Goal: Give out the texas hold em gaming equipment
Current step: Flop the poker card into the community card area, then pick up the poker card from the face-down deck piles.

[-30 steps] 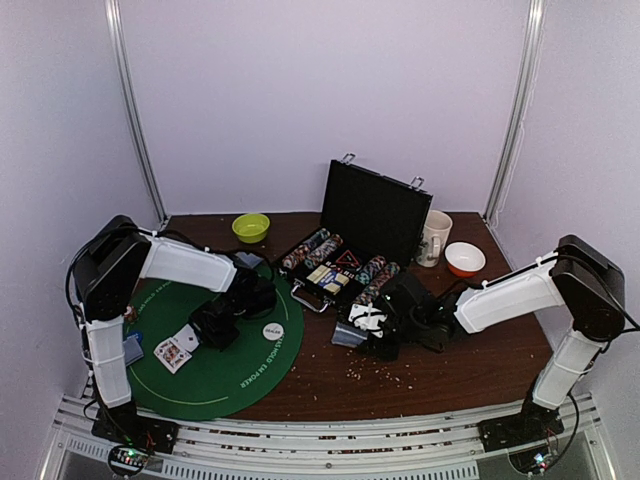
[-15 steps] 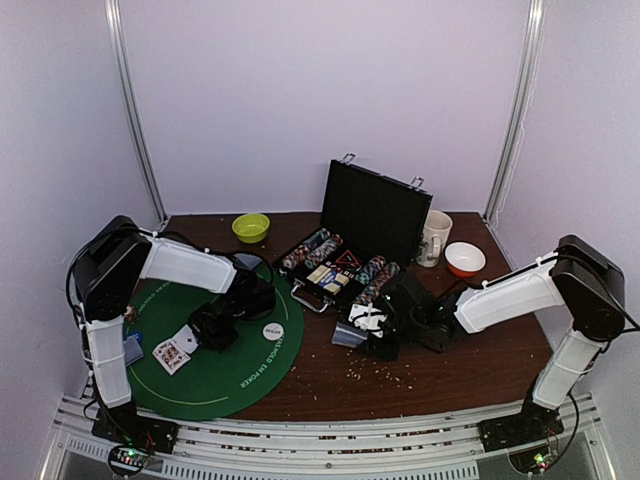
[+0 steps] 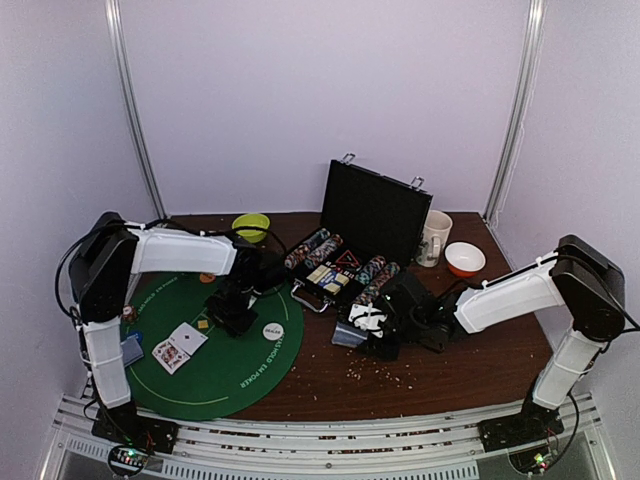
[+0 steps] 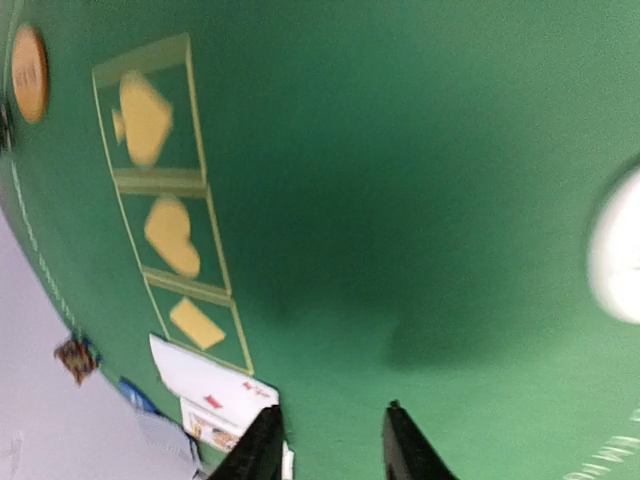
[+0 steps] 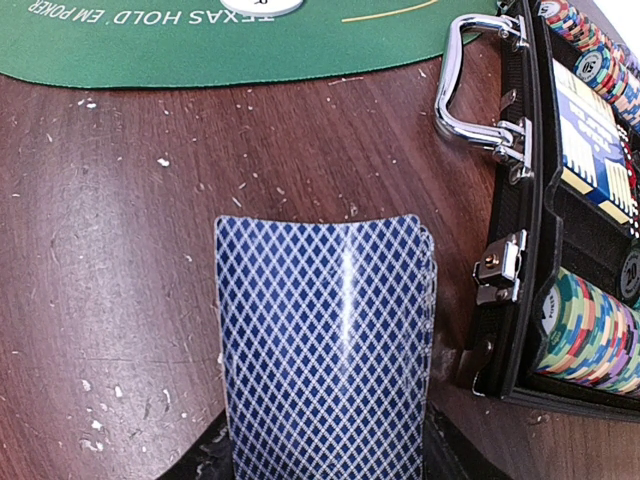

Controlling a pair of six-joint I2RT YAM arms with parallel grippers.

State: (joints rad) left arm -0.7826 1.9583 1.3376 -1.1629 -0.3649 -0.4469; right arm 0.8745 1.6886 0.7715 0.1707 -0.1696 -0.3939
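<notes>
Left gripper (image 4: 330, 425) above green mat (image 3: 230, 385), fingers parted, empty; dealer disc (image 3: 273, 330) at its 4 o'clock. Right gripper (image 5: 325, 462) clenched on card stack (image 5: 325, 340); open case (image 3: 375, 210) at its 11 o'clock.

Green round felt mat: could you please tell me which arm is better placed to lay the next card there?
Probably left: the left gripper hangs open, empty, over that mat; the right gripper clamps the blue diamond-backed card deck off it.
</notes>
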